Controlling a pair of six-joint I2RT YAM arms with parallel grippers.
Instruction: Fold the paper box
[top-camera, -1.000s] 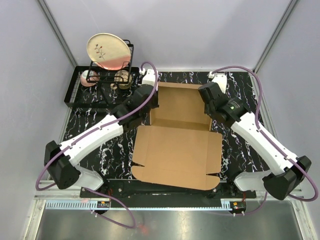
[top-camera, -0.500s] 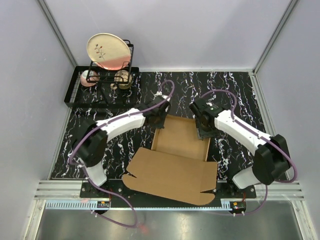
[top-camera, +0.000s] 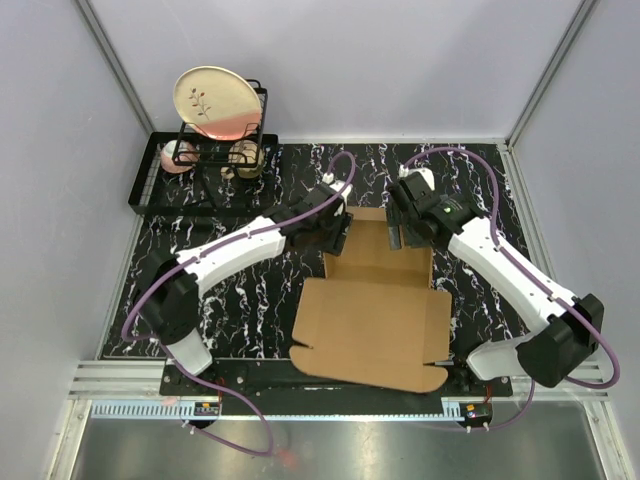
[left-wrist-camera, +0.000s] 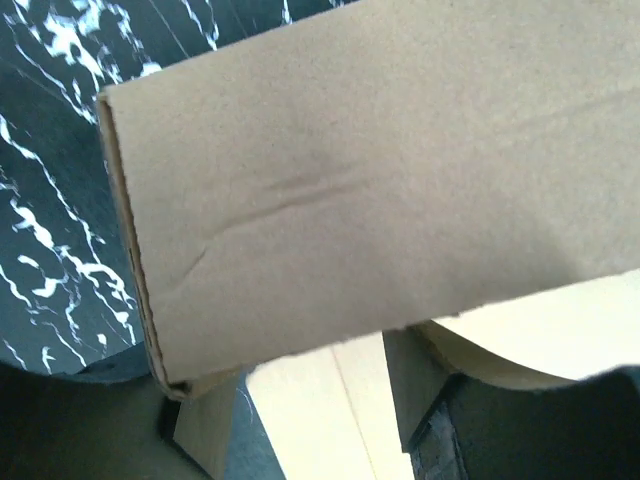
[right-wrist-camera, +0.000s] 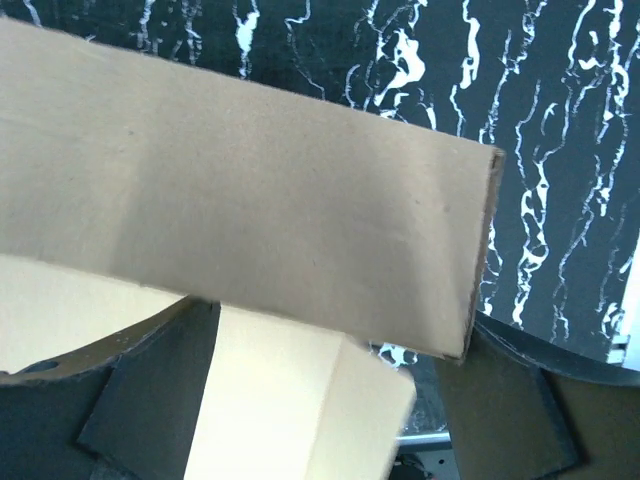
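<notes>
The paper box (top-camera: 368, 318) is lying open on the bench (top-camera: 250, 290), near flap reaching the near edge, while the left fingers (left-wrist-camera: 480, 440) and right fingers (right-wrist-camera: 130, 420) are standing spread, gripping nothing, at its raised far wall's ends, bare marble flanking both sides

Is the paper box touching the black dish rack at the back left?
Apart. The top external view shows the paper box lying well clear of the dish rack, with a strip of marble tabletop visible between them.
</notes>
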